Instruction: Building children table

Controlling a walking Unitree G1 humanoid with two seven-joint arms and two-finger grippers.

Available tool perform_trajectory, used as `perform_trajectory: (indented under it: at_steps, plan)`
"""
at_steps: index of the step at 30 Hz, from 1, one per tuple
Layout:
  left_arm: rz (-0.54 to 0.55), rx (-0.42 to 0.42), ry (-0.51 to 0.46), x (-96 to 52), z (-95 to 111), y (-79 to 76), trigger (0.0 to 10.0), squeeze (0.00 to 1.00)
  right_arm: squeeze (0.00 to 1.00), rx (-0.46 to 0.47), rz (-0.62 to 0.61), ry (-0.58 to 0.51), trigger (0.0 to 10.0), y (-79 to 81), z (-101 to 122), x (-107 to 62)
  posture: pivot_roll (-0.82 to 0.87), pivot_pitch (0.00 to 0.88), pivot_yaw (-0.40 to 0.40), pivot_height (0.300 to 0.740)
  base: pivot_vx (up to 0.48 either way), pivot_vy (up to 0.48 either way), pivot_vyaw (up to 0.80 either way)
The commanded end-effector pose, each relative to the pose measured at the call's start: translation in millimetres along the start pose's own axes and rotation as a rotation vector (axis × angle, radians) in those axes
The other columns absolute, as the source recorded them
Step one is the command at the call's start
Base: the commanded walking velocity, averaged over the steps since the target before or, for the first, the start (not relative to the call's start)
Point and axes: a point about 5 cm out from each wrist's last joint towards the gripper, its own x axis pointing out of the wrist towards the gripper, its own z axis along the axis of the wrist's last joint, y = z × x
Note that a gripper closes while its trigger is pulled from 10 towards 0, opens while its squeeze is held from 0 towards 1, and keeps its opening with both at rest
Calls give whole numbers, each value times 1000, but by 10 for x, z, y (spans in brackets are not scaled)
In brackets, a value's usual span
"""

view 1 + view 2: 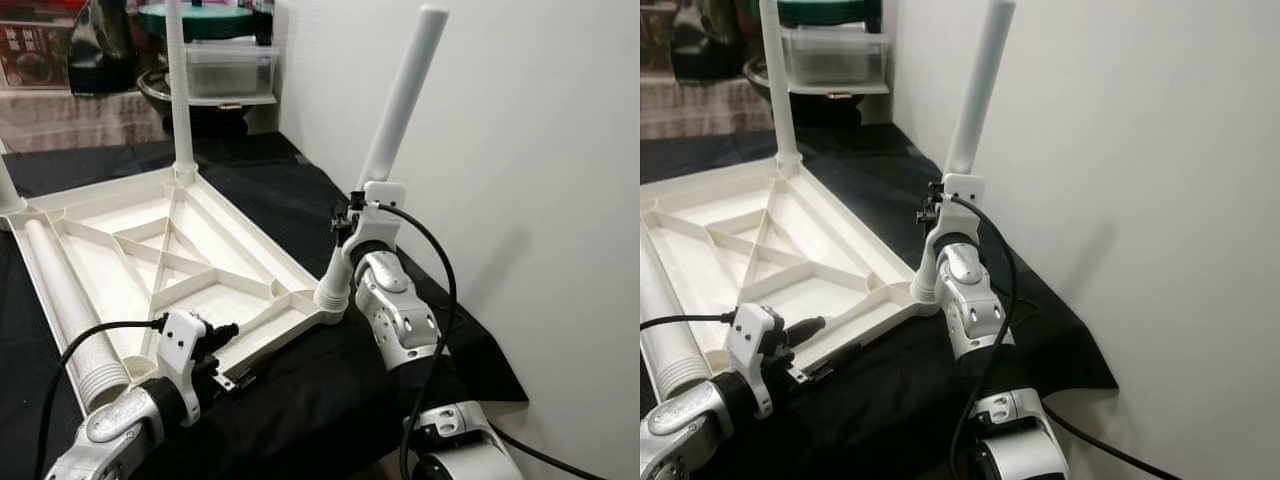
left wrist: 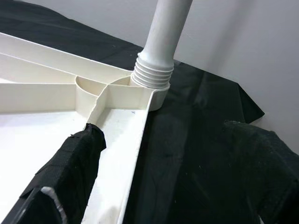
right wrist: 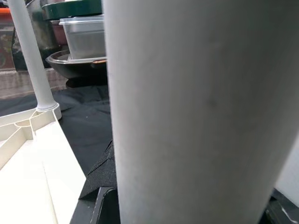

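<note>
Right gripper [image 1: 352, 215] clasps one of four legs [image 1: 400, 100].

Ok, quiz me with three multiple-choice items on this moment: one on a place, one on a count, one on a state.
1. Where is the leg that the right gripper holds?
A. at the tabletop's near right corner socket
B. lying on the cloth
C. at the far corner

2. How many legs lie flat inside the tabletop?
A. none
B. one
C. three

3. How does the held leg stand in its socket?
A. tilted
B. dead upright
C. lying flat

Answers:
1 A: its threaded end meets the near right corner socket.
2 B: the loose leg lies along the left side.
3 A: it leans away from the far leg, which stands straight.
</note>
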Motion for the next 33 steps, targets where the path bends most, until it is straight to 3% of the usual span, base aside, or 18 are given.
perform_trajectory:
  at_steps: [1,29,30,31,33]
  plan:
    - [-13,-15,1,10,-30,-23,10000,0,0,-18,-63,157,10000,-156,-362,-46,53,0,-133,740,0,0,0]
    - [-26,-12,16,12,-51,-46,10000,0,0,-8,-51,142,10000,-149,-297,-33,52,0,-134,740,0,0,0]
    - [-27,-13,16,13,-51,-47,10000,0,35,-6,-48,134,10000,-149,-275,-31,52,0,-134,740,0,0,0]
    - [-28,-13,16,14,-51,-48,10000,0,259,-6,-48,130,10000,-149,-261,-31,52,0,-134,740,0,0,0]
    - [-29,-13,16,16,-51,-49,10000,0,275,-6,-48,124,10000,-149,-244,-30,52,0,-134,740,0,0,0]
